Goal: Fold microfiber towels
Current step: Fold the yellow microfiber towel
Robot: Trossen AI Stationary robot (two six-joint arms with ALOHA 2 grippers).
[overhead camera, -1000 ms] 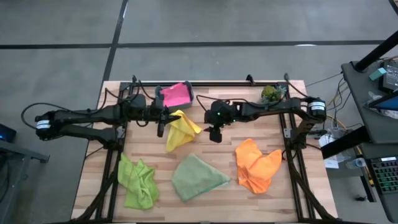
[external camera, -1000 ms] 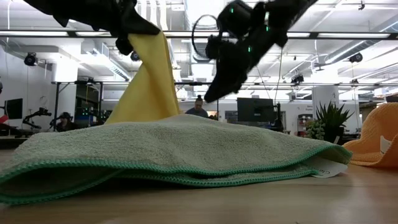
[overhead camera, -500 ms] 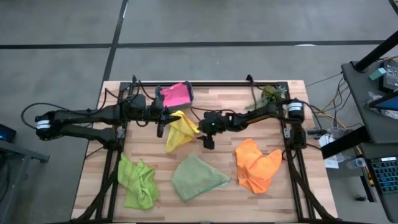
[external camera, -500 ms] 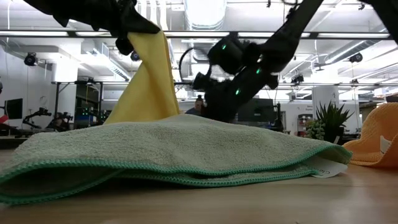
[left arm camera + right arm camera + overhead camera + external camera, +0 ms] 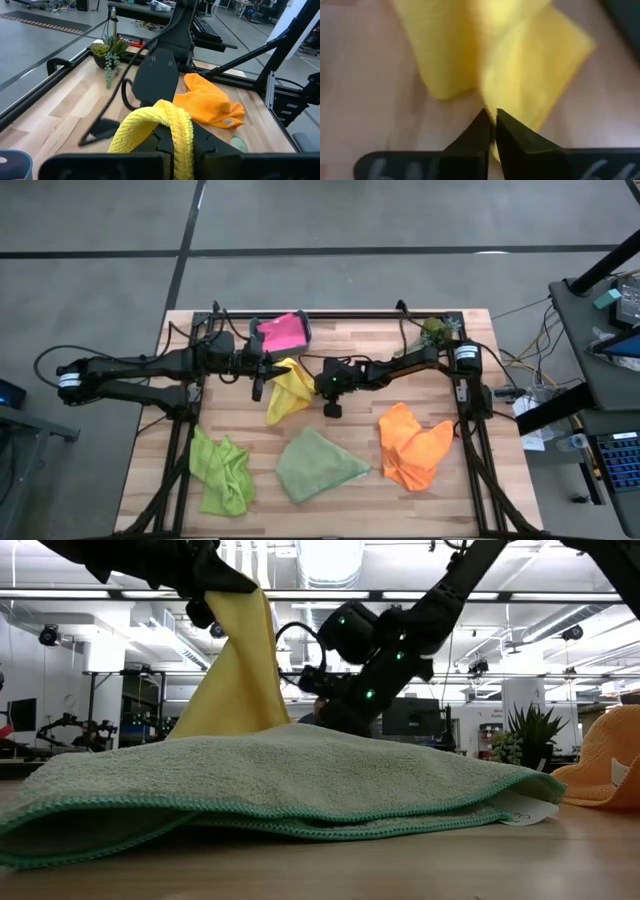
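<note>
The left gripper [image 5: 262,370] holds one corner of the yellow towel [image 5: 287,390] raised above the table [image 5: 360,420], its fingers clamped on the fabric, and the cloth hangs down from it toward the boards. The right gripper [image 5: 322,392] has its fingers pinched together at the towel's right edge; in the right wrist view the fingertips [image 5: 487,127] meet against yellow cloth, but whether any fabric is actually caught between them cannot be told. If the pinch missed, the right arm would likely pull away with nothing and the towel would stay bunched; if it caught only a few threads, the corner could slip free under tension. At the far edge the grey bin [image 5: 302,330] holds the pink towel [image 5: 283,332]. The lime green towel [image 5: 222,472], sage green towel [image 5: 318,465] and orange towel [image 5: 413,444] lie crumpled along the near side.
</note>
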